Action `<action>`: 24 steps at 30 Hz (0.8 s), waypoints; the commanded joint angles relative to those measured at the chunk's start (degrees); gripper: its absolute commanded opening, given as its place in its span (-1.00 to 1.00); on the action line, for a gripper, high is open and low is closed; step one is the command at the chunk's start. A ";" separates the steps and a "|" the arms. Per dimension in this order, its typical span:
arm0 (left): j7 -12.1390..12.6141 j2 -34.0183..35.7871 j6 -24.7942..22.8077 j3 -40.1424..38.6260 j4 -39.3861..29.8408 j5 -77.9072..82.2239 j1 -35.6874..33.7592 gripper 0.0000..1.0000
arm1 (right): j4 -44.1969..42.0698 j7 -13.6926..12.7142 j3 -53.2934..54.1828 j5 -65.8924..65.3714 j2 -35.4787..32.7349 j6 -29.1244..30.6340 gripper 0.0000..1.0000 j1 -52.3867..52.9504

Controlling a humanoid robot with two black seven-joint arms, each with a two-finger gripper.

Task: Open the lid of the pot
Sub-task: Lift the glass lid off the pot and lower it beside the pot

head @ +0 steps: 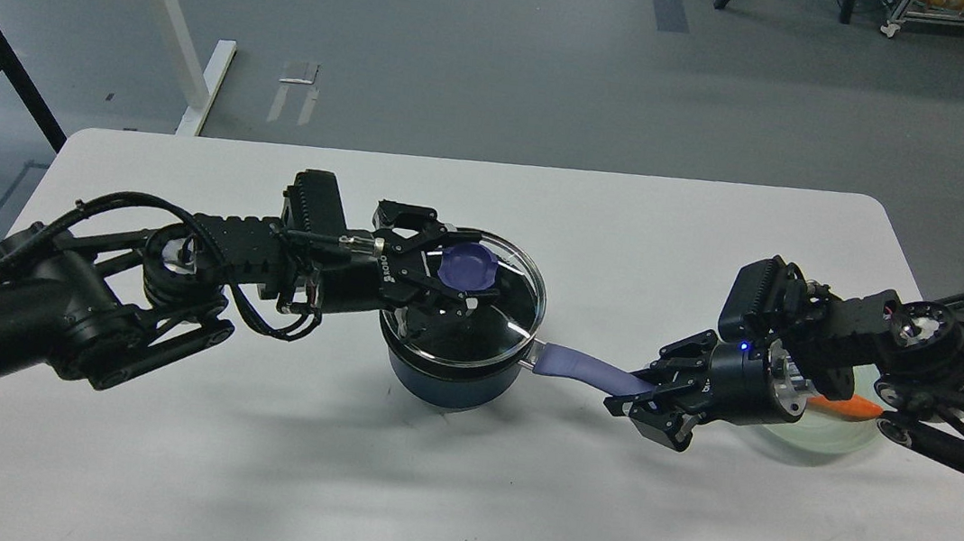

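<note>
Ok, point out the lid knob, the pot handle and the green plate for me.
lid knob (468, 267), head view, on the purple top of the knob.
pot handle (584, 368), head view, mid-length of the purple handle.
green plate (817, 436), head view, on its pale near rim.

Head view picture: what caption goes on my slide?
Left gripper grips lid knob; right gripper holds pot handle.

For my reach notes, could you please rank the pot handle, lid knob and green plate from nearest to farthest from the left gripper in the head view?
From the left gripper:
1. Lid knob, between its fingers.
2. Pot handle, to the right.
3. Green plate, far right, under the right arm.
</note>
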 commanded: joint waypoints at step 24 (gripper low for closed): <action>-0.01 22.09 15.09 6.05 6.41 -9.39 15.56 -0.28 | -0.01 0.02 0.07 -0.01 0.05 0.02 -0.42 -0.06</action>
